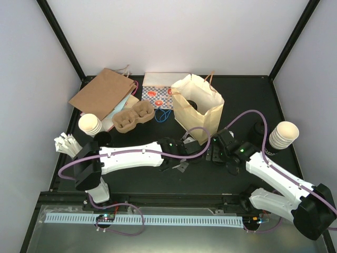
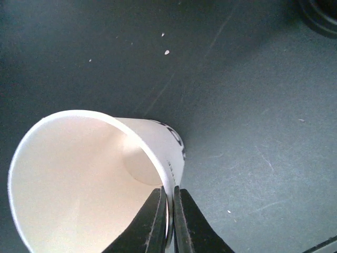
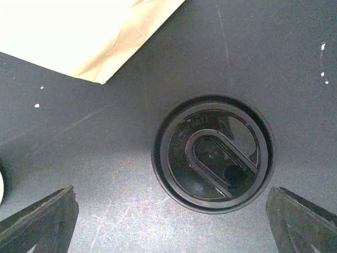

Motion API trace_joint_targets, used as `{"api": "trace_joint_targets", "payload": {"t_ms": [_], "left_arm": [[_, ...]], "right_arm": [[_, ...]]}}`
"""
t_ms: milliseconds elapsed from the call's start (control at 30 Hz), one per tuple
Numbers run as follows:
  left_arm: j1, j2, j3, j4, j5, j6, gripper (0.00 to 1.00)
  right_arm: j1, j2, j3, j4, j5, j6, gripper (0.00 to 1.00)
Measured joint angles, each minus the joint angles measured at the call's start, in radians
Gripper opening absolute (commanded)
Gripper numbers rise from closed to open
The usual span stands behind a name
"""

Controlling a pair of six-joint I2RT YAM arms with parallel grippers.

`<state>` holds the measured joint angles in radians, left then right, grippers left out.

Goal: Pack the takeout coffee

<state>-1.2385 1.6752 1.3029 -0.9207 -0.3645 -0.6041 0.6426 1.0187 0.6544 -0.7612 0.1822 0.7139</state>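
The takeout coffee shows in two parts. Its cream paper cup (image 2: 73, 195) is lidless and tilted, with its mouth toward the left wrist camera, just above the black table. My left gripper (image 2: 168, 192) is shut on the cup's wall at the rim, one finger inside and one outside. The round black lid (image 3: 213, 153) lies flat on the table. My right gripper (image 3: 169, 197) hangs open over it, its fingers (image 3: 45, 216) wide apart to either side and touching nothing. Both grippers sit mid-table, left (image 1: 176, 162) and right (image 1: 218, 153), just in front of the bag.
An open cream paper bag (image 1: 197, 108) stands upright behind both grippers; its corner (image 3: 79, 37) is near the lid. Cup stacks stand at left (image 1: 89, 125) and right (image 1: 283, 134). A brown cup carrier (image 1: 131, 117) and a flat brown bag (image 1: 102, 92) lie at back left.
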Motion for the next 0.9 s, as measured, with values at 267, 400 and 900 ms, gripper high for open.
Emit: {"api": "trace_joint_targets", "payload": {"t_ms": [267,400,900], "left_arm": [[0.0,0.001,0.077,-0.055,0.028,0.006,0.07],[0.0,0.02,0.092,-0.068,0.04,0.013,0.11],[0.0,0.058,0.101,-0.067,0.096,0.034,0.38]], "right_arm": [[0.0,0.035,0.0,0.005,0.003,0.0,1.0],[-0.001,0.082,0.0,0.008,0.006,0.0,1.0],[-0.054,0.182,0.0,0.034,0.026,-0.003,0.97]]}}
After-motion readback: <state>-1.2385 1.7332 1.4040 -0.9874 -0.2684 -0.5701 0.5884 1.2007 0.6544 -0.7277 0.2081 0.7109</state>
